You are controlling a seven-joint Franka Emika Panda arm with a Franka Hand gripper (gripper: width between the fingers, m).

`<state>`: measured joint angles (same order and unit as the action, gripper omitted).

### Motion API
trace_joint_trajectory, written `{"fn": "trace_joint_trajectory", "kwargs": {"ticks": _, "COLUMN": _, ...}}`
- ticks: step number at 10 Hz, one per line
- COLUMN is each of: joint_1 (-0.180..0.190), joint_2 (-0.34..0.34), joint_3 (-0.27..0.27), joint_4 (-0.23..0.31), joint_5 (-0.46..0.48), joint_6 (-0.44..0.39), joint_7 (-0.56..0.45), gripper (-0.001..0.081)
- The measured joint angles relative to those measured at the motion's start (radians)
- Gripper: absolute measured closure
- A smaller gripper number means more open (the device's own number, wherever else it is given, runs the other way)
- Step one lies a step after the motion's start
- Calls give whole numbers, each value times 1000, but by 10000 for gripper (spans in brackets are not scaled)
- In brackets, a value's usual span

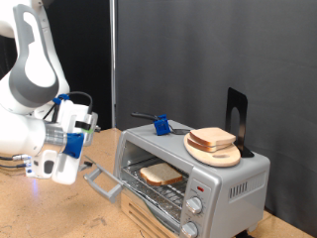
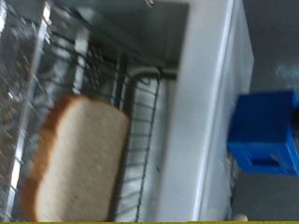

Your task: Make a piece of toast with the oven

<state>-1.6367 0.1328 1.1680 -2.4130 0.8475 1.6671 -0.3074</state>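
Slice of bread [image 1: 159, 176] already lying on the wire rack [image 1: 170, 195] inside the oven [image 1: 193, 178], door [image 1: 99, 182] hanging open beside the gripper [image 1: 87, 127], jaws open and empty; risk of clipping that door and shifting the oven on the table [image 1: 50, 208].

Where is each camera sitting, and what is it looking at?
Exterior view: sits off the arm, facing the oven with its door open; it shows the arm and the gripper at this view's left, beside the door, plus a board with bread on the oven's top.
Wrist view: sits on the hand, looking along the fingers into the oven at the rack; nothing of the robot clearly shows.
Both share: the toast on the rack, and a blue block on the oven.
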Motion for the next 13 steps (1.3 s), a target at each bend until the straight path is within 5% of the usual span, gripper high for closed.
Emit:
{"fn": "trace_joint_trajectory", "kwargs": {"ticks": 8, "joint_1": 22, "joint_2": -230, "joint_3": 42, "joint_4": -22, "joint_5": 216, "joint_6": -120, "joint_7": -29, "gripper": 124}}
{"fn": "trace_joint_trajectory", "kwargs": {"ticks": 13, "joint_1": 111, "joint_2": -389, "joint_3": -6, "joint_4": -56, "joint_5": 325, "joint_6": -254, "joint_7": -62, "gripper": 124}}
